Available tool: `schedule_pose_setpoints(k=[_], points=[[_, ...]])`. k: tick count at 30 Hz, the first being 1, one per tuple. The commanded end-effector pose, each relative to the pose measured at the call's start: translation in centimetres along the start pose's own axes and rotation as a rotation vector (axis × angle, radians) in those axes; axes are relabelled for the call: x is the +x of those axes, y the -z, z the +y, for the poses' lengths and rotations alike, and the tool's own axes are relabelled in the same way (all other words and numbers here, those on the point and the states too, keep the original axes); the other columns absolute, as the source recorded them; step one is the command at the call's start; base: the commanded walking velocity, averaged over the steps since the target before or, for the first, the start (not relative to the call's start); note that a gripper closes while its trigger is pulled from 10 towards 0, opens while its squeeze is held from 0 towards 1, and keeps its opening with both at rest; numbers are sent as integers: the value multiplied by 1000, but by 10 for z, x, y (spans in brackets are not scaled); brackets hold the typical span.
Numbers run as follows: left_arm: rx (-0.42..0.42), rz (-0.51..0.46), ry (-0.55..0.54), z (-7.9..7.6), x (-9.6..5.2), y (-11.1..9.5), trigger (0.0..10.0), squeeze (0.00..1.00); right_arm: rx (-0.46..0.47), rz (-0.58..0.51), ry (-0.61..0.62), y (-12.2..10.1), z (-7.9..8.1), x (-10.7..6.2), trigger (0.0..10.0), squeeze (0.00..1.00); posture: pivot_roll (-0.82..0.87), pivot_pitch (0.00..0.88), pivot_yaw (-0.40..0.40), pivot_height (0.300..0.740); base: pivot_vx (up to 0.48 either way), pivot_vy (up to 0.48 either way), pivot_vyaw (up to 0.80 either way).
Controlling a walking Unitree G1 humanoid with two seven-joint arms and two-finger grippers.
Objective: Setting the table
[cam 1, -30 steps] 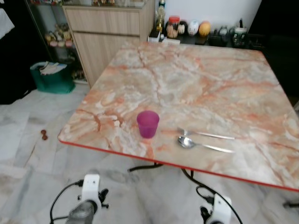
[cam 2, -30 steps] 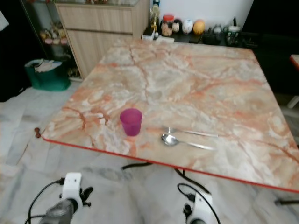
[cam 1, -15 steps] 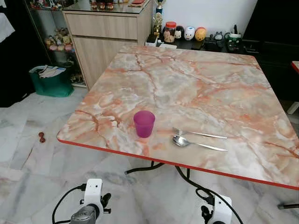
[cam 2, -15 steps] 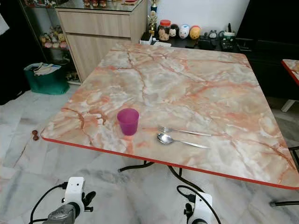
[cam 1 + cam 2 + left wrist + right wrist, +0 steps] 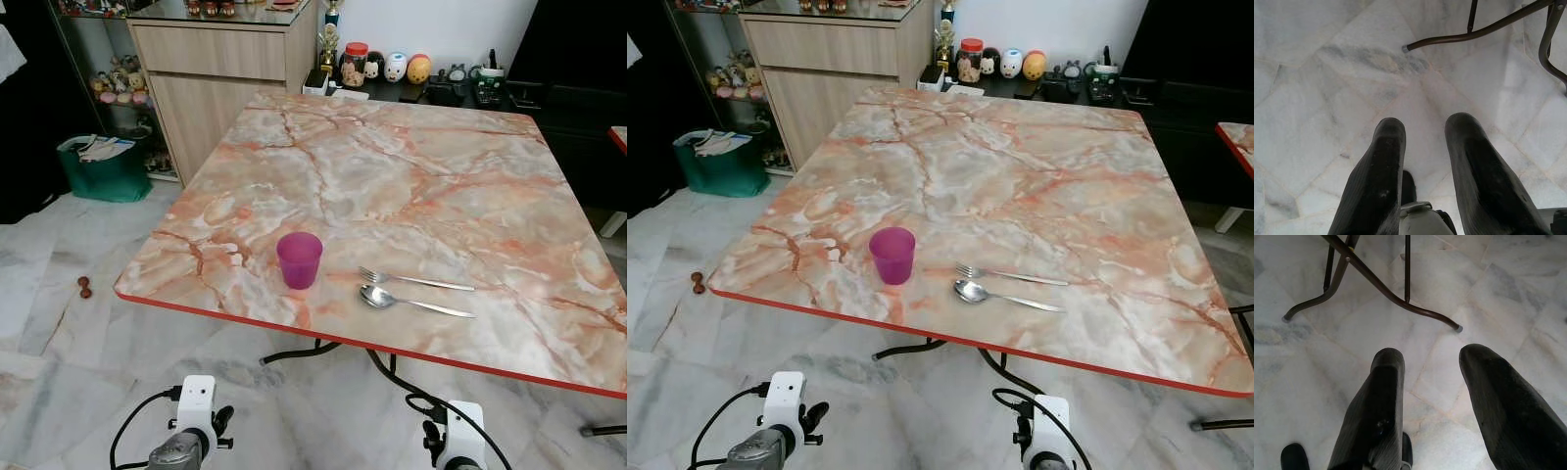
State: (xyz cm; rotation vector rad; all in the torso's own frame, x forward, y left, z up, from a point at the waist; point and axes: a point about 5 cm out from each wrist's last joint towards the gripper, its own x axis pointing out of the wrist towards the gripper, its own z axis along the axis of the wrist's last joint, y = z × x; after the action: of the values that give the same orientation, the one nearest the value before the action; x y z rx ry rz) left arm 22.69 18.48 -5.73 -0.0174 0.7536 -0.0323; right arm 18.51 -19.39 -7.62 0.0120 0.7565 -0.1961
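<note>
A pink marble table (image 5: 392,176) with a red edge stands before me. Near its front edge sits an upright purple cup (image 5: 299,259). Just right of the cup lie a fork (image 5: 411,281) and a spoon (image 5: 402,301), side by side, handles pointing right. Both arms hang low below the table edge, over the floor. My left gripper (image 5: 1422,129) is open with nothing between its fingers, pointing down at floor tiles. My right gripper (image 5: 1432,360) is open too, empty, above the floor near the table's legs (image 5: 1376,281).
A wooden cabinet (image 5: 220,69) stands at the back left, with a green bin (image 5: 103,166) beside it. Jars and figurines (image 5: 387,67) line a low dark shelf behind the table. A small dark object (image 5: 83,287) lies on the marble floor at left.
The camera has shifted and steadied, so the table sits slightly lower and sharper in view. The cup, fork and spoon have not moved.
</note>
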Motion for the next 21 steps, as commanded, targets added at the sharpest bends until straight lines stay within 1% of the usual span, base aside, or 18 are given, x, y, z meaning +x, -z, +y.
schedule_pose_setpoints(k=[1, 4, 6, 10, 11, 12, 15, 21], points=[[24, 34, -5, 4, -2, 7, 10000, 0, 14, -12, 16, -2, -2, 0, 10000, 0, -11, 0, -25, 740, 0, 0, 0], [26, 41, -9, 4, -3, 9, 10000, 0, 10, -14, 23, -2, -2, 0, 10000, 0, -13, 0, -27, 740, 0, 0, 0], [27, 42, -10, 5, -3, 10, 10000, 0, 29, -23, 36, -3, -3, 0, 10000, 0, -11, 0, -25, 740, 0, 0, 0], [33, 43, -8, 6, -3, 10, 10000, 0, 36, -27, 34, -3, -2, 0, 10000, 0, -15, 0, -22, 740, 0, 0, 0], [42, 44, -5, 6, -3, 10, 10000, 0, 5, -27, 19, -4, -2, 1, 10000, 0, -17, 0, -20, 740, 0, 0, 0], [44, 43, -4, 7, -3, 10, 10000, 0, 0, -26, 16, -4, -1, 1, 10000, 0, -17, 0, -20, 740, 0, 0, 0], [46, 41, -4, 7, -3, 9, 10000, 0, 22, -24, 25, -4, -1, 1, 10000, 0, -18, 0, -18, 740, 0, 0, 0], [53, 37, 2, 6, -3, 7, 10000, 0, 26, -4, 29, -2, -2, 1, 10000, 0, -20, 0, -19, 740, 0, 0, 0]])
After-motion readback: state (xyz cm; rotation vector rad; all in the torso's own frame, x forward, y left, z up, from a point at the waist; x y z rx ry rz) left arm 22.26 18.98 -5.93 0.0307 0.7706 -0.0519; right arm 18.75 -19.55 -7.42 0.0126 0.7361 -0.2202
